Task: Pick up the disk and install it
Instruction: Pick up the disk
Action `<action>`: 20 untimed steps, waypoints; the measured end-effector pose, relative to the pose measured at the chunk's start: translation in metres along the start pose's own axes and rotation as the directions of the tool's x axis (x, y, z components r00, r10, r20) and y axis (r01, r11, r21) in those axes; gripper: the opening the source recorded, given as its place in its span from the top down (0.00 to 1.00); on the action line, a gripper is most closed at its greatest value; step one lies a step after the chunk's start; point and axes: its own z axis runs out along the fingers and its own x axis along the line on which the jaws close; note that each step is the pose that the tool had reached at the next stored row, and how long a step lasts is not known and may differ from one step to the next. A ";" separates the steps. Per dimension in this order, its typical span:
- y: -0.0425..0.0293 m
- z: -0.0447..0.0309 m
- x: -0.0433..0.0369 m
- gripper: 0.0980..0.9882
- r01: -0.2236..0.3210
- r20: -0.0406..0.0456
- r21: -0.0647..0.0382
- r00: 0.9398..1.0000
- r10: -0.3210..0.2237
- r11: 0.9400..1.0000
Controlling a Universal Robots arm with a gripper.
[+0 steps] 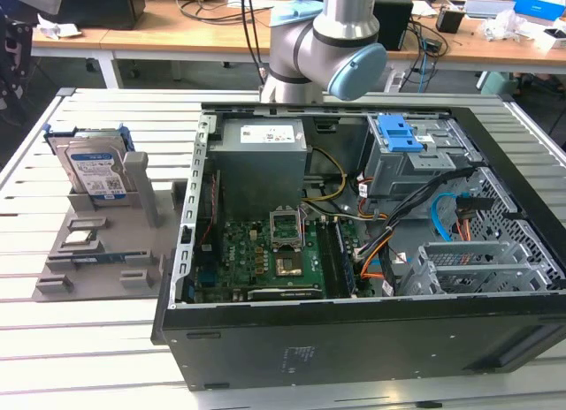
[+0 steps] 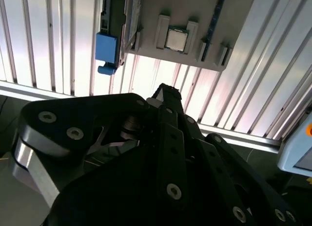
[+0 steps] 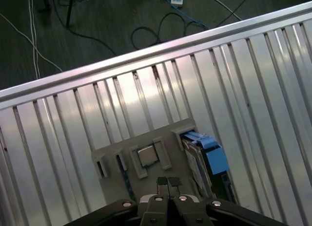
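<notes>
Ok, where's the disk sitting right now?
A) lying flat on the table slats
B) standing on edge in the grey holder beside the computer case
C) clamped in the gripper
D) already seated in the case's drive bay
B: in the exterior view the disk stands on edge in the grey holder, at the exterior view's left of the computer case; the gripper is shut with nothing in it.

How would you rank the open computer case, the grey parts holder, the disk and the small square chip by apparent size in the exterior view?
Largest to smallest:
1. computer case
2. grey parts holder
3. disk, standing in the holder
4. small square chip, on the holder
No two look alike.
</notes>
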 end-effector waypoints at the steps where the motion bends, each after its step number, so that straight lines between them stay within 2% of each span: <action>1: 0.0000 0.0000 0.0000 0.99 0.007 0.000 0.000 1.000 -0.007 1.000; 9: 0.0000 0.0000 0.0000 0.99 0.054 -0.002 -0.001 0.999 -0.054 0.999; 20: 0.0000 0.0000 0.0000 0.99 0.125 -0.005 -0.003 0.992 -0.126 0.992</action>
